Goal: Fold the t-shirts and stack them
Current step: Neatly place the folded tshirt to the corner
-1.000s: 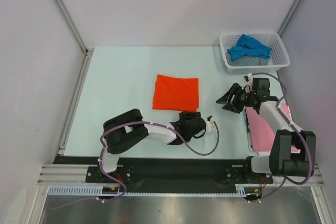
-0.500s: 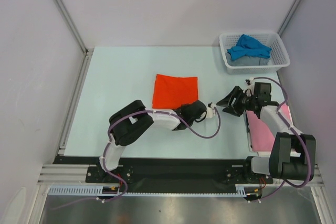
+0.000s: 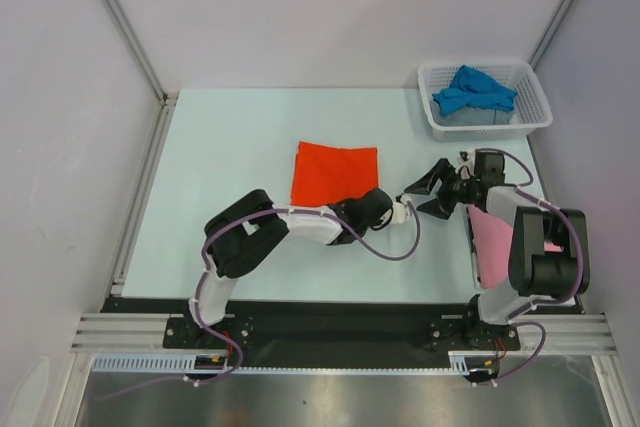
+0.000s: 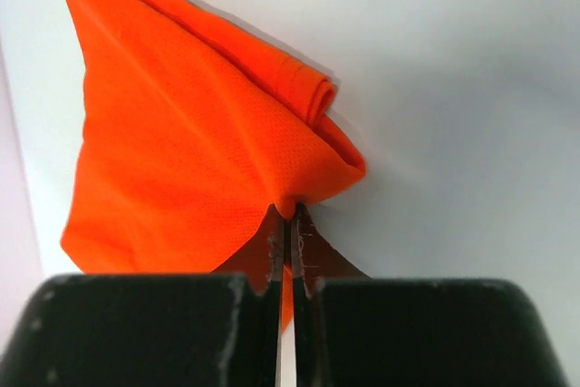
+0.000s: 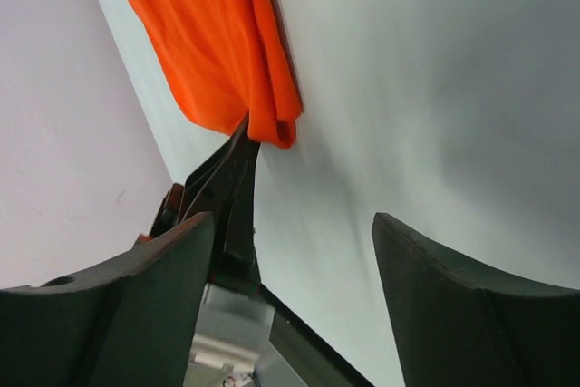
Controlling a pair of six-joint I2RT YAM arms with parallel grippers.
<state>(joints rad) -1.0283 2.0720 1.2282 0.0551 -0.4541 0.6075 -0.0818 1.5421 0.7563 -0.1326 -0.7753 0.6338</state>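
Our left hand (image 4: 290,217) is pinching a corner of the folded orange-red cloth t-shirt (image 4: 181,151); our right hand (image 5: 292,233) is gaping wide, seemingly empty; we are advising a low, slow drag

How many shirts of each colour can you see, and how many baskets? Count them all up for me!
orange-red t-shirt: 1
pink t-shirt: 1
blue t-shirt: 1
white basket: 1
Total: 4 things, 3 of them t-shirts
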